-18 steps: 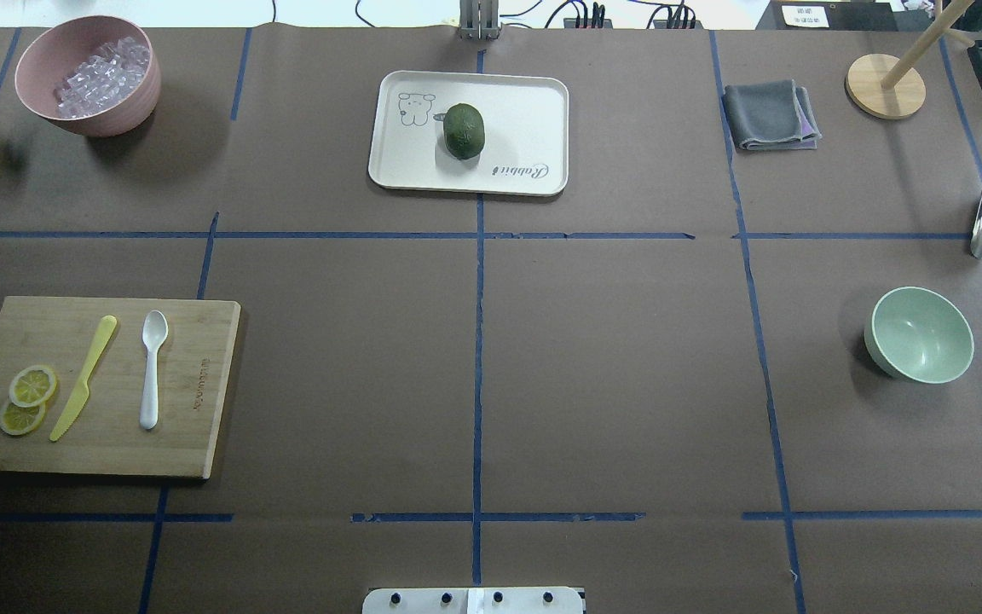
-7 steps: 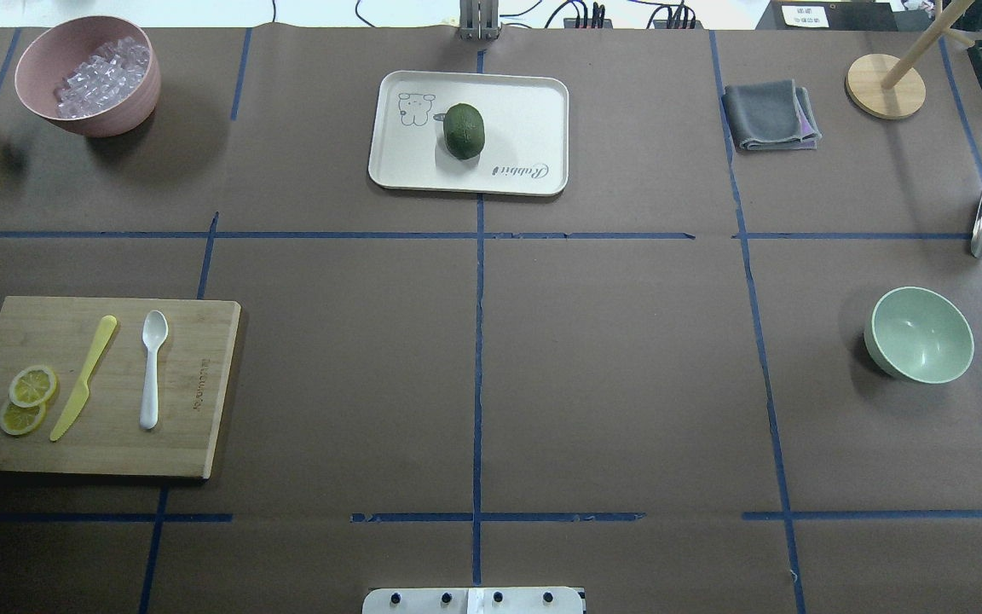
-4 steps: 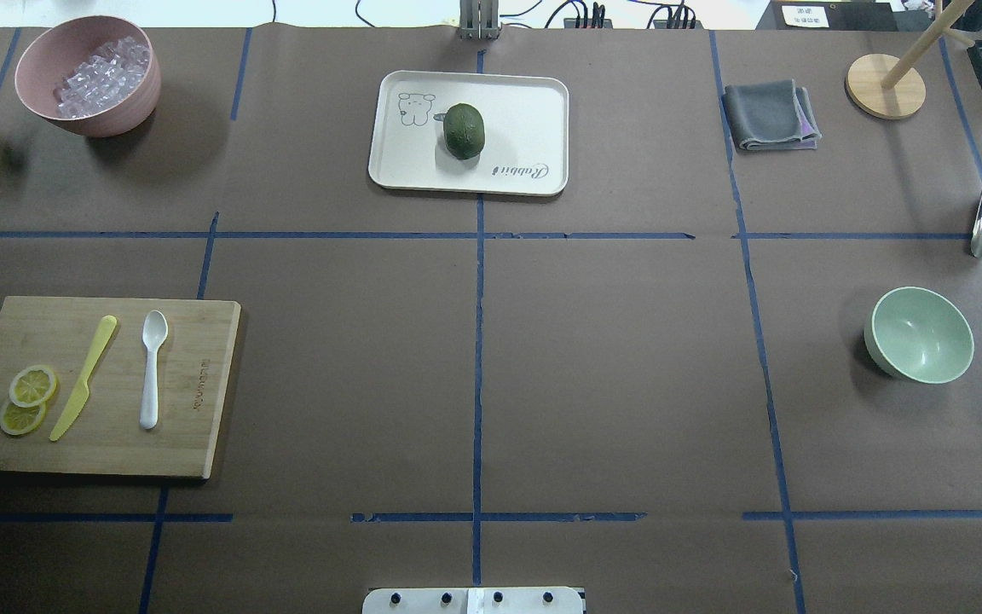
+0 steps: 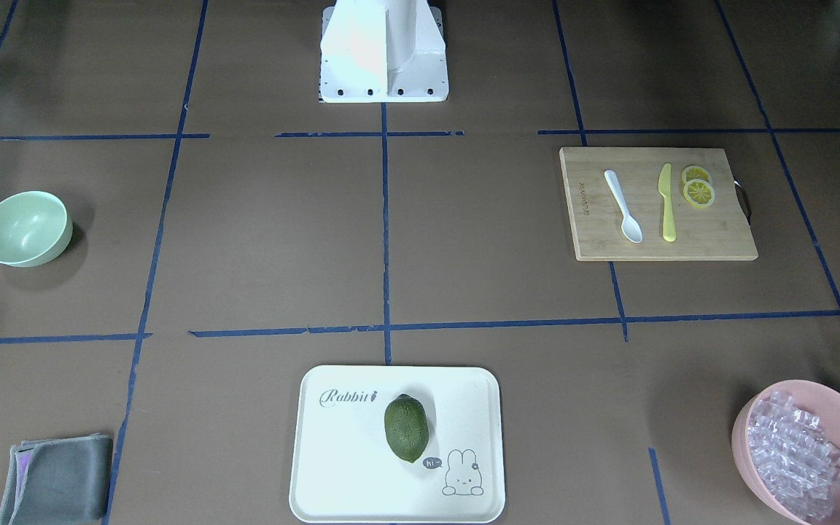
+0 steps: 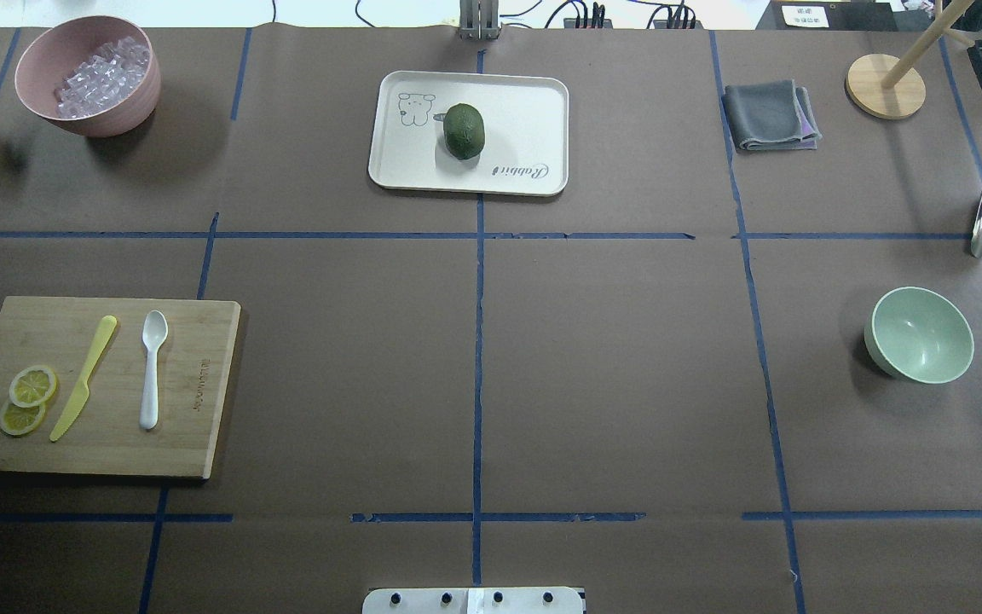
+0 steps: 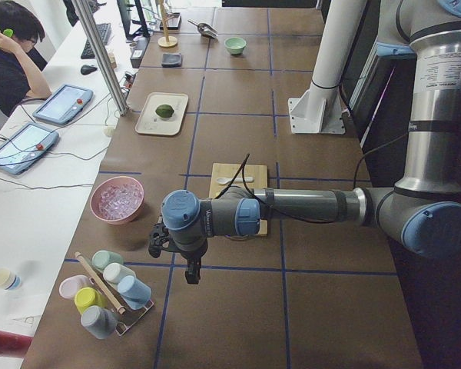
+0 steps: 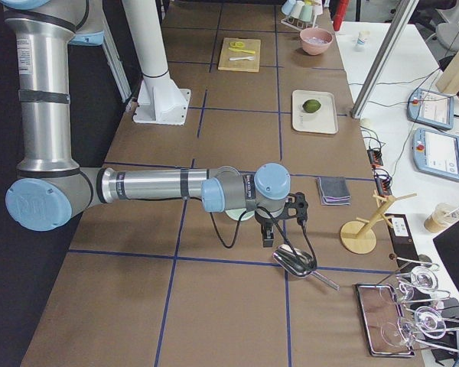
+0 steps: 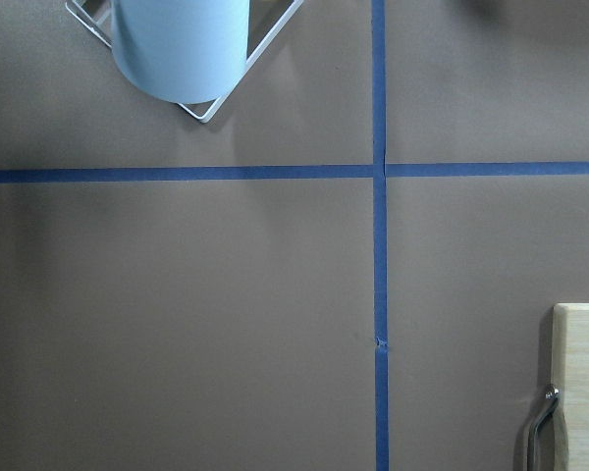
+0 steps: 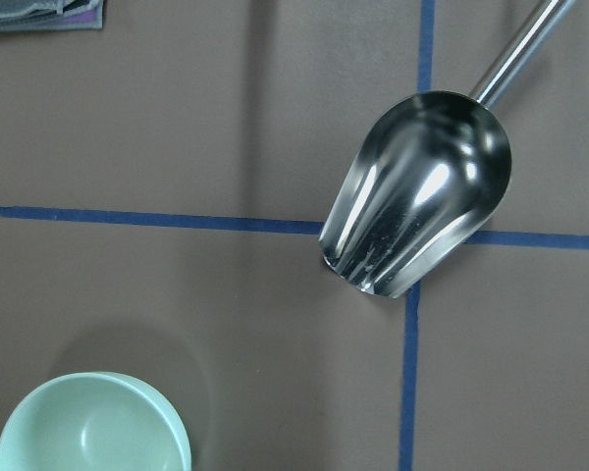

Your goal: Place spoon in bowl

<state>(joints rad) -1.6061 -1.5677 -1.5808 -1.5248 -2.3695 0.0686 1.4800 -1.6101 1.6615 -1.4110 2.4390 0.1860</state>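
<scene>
The white spoon point(image 5: 151, 368) lies on the wooden cutting board point(image 5: 201, 341) at the table's left, beside the yellow knife point(image 5: 83, 377); it also shows in the front view point(image 4: 623, 206). The mint-green bowl point(image 5: 919, 334) stands empty at the far right, also in the front view point(image 4: 25, 228) and the right wrist view point(image 9: 93, 427). My left gripper point(image 6: 190, 273) hangs past the board's outer end, near the cup rack. My right gripper point(image 7: 269, 238) hangs near the bowl and the scoop. I cannot tell whether either is open or shut.
Lemon slices point(image 5: 31, 388) lie on the board. A pink bowl point(image 5: 89, 75) of ice stands back left. A white tray point(image 5: 525, 111) holds a green fruit point(image 5: 464, 130). A grey cloth point(image 5: 771, 115), a metal scoop point(image 9: 422, 191) and a cup rack point(image 6: 107, 296) are about.
</scene>
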